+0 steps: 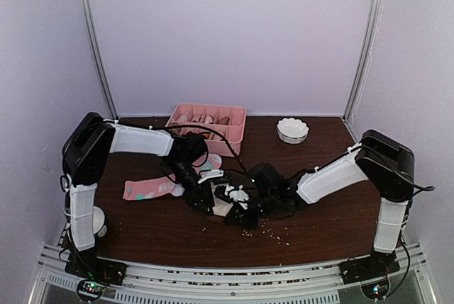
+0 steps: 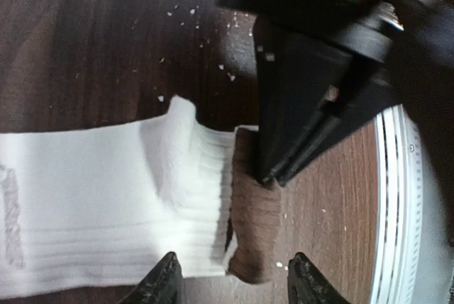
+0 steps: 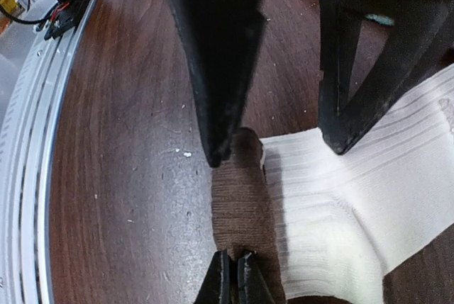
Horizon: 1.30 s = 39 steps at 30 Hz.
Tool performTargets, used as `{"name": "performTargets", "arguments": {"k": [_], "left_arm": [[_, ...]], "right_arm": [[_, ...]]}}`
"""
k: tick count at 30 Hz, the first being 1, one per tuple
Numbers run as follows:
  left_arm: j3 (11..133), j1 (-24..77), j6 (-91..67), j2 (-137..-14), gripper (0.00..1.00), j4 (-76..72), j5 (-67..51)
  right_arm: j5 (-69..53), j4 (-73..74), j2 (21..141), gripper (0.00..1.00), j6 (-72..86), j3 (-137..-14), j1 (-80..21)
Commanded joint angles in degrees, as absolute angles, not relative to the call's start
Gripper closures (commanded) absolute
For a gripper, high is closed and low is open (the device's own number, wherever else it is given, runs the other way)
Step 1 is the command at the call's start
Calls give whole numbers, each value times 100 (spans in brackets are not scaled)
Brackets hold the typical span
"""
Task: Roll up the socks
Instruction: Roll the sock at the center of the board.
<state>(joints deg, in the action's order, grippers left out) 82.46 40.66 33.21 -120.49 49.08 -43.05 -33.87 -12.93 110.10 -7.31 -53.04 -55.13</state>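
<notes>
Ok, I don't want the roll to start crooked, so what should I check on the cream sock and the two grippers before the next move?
1. Right gripper shut on the cream sock's brown cuff: ok.
2. Left gripper open, jaws astride the cuff: ok.
3. Cream sock flat behind the cuff: not ok, a fold stands up there.
4. Pink sock apart from the cream one: cannot tell, the left arm hides its near end.
</notes>
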Motion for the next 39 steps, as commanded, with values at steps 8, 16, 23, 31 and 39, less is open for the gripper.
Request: {"name": "performTargets", "arguments": {"k": [8,16,23,31,39], "left_arm": [[6745,4088,3794,-10550,48,3330,-3611],[5857,4878,4206,-9953,49,2434,-2635],[5696,5301,4334,-9992,50,1552,-1491],[5670,5317,4377,-10192,54,1391,-1108],[5413,5326,4439,-10127,61,1444,-1185]], "right_arm": [[-3945,-212,11672,100,1419,-5536,-5158],[-4353,-348,11971,100,2641,-5687,-4870],[-4545,-221,12059,100,3241,-5798,-4787],[-4626,-181,12063,100,3270,-5751,-4736],[-4734,-286,12073,100,3347,-5684,-4631]]}}
